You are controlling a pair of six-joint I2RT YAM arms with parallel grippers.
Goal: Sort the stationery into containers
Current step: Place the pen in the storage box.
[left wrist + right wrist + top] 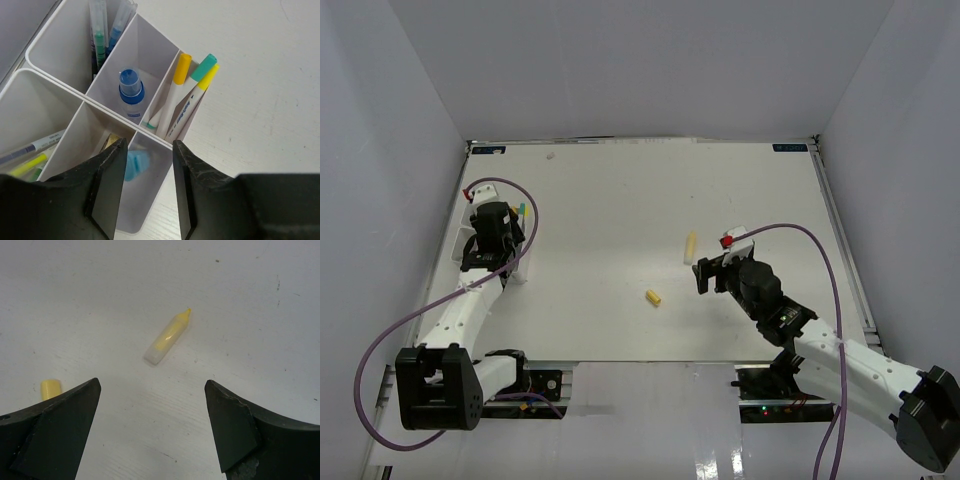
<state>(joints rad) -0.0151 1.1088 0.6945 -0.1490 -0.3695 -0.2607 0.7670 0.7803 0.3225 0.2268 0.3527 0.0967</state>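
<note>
**Open marker lies flat on the white table, tray sits at the left edge**

The table [620,200] is a matt white board with faint scuffs and specks, closed in on three sides by plain pale grey walls [620,60]. An uncapped yellow marker [167,337] lies flat on it, right of centre. In the right wrist view its long axis runs on a diagonal, with the yellow tip pointing up and to the right, away from the fingers. From above it lies nearly straight away from the arm bases. A short yellow piece [50,388] lies well apart from it, nearer the bases.

The right gripper [152,430] hangs just short of the marker, jaws spread wide with only bare table between them.

The white tray [150,45] stands by the left wall. Three markers [190,85] lean in one compartment, caps up, and a clear bottle [131,92] stands upright in the next. The left gripper [147,195] is above the tray's near corner, fingers apart and clamping nothing, with a pale blue thing [136,165] lying in the compartment below
</note>
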